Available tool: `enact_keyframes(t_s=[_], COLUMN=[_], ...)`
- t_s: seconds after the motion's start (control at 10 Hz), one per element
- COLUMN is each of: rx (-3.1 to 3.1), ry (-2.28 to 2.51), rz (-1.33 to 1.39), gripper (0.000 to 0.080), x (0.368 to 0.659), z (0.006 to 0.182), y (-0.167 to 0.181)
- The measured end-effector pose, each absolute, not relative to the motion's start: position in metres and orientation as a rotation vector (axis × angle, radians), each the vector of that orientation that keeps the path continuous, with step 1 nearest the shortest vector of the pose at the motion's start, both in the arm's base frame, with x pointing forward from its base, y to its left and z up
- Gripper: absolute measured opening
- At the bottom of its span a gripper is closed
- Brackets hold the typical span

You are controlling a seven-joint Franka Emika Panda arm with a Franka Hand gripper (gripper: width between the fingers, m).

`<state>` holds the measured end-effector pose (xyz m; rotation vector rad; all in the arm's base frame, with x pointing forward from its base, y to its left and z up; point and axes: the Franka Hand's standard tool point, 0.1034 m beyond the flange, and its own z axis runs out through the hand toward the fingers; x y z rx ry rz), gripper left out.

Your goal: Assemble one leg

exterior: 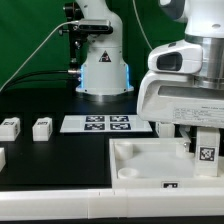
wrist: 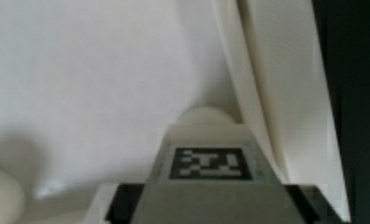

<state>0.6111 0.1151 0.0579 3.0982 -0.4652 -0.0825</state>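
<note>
The leg [exterior: 206,150] is upright at the tray's corner at the exterior view's right, close above the tray floor or perhaps already down in the tray; we cannot tell which. Our gripper is closing around it. Our fingers are still closing around the leg near its top, and its tag is facing the exterior camera. In the wrist view the leg [wrist: 210,150] is filling the middle, tag toward the lens, with the tray wall [wrist: 271,90] running just beside it and a round socket edge showing at the picture's corner. Two spare legs [exterior: 42,127] are sitting well apart on the table [exterior: 50,165] at the exterior view's left, near the marker board [exterior: 108,123]. We are judging the risks from here: the leg is near the tray wall, so our closing fingers could be catching the rim instead of the leg; a slight tilt in our grip could be jamming it at the socket mouth; and pressing hard while misaligned could be shoving the whole tray sideways across the table.
</note>
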Motion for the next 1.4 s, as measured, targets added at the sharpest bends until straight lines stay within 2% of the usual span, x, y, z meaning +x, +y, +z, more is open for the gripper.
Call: enact_keyframes(t_s=[0.4, 0.9, 1.4], rx=[3.093, 2.776, 2.112], ry=[-0.501, -1.428, -2.293], rz=[-0.083, -0.072, -0.056], gripper=[0.0288, 0.0290, 0.0290], x=[0.6111, 0.6104, 0.6120], z=[0.0579, 0.0582, 0.0596], y=[0.1152, 0.1218, 0.1234])
